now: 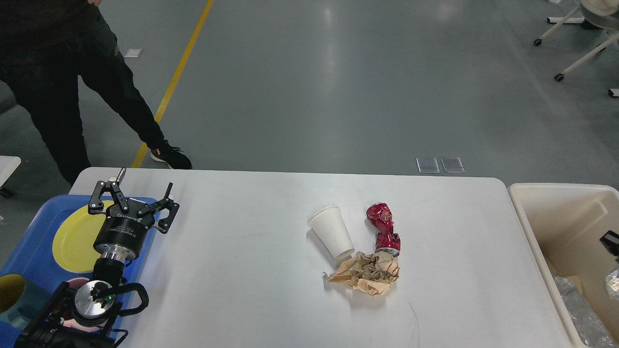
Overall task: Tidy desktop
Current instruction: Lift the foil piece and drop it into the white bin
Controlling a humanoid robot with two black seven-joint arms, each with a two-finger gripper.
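- Desktop (251, 270) — white, wide, spanning the middle of the head view, with a blue tray (29, 261) at its left end and a beige bin (561, 227) just off its right edge.
- Left gripper (131, 197) hovers over the tray's right rim with fingers spread wide, holding nothing; a yellow plate (72, 241) lies on the tray beside it.
- Right gripper (610, 239) shows only as a dark sliver inside the bin — I cannot tell its state.
- White paper cup (332, 233) lies tipped near the centre, touching crumpled brown paper (365, 274), which also touches a crushed red can (383, 228).
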